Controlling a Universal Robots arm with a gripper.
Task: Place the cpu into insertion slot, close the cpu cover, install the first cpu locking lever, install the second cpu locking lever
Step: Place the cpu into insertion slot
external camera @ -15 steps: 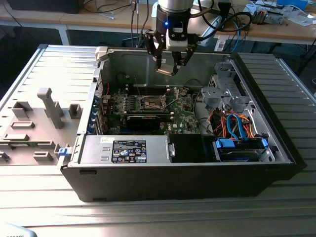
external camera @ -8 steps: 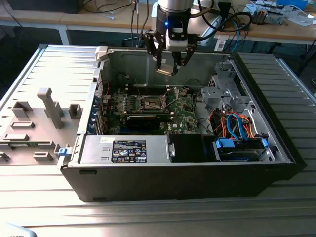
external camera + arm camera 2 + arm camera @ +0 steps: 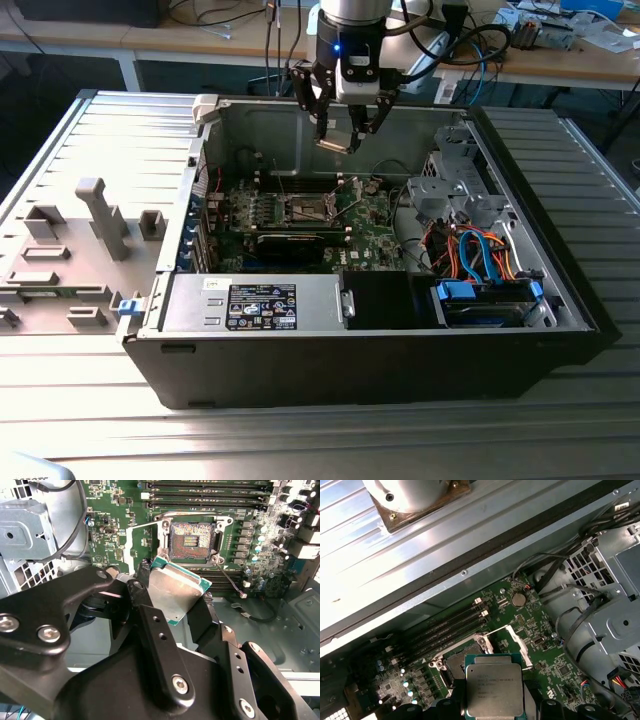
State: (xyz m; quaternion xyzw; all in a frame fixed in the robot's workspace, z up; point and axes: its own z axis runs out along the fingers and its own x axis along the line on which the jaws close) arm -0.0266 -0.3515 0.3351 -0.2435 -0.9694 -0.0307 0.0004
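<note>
One cpu sits clamped flat between the fingers of the tool, held in the air over the open computer case and well above the insertion slot. The slot lies bare in the green motherboard, with the cpu cover swung up beside it. The likely trouble, as I judge it, is a tilted or turned chip: in the second wrist view it looks skewed against the socket's square, and a corner landing first could bend the contact pins or catch on the raised cover. A thin locking lever juts out just beside the socket, and the memory slots, the drive cage and loose cables crowd the way down
</note>
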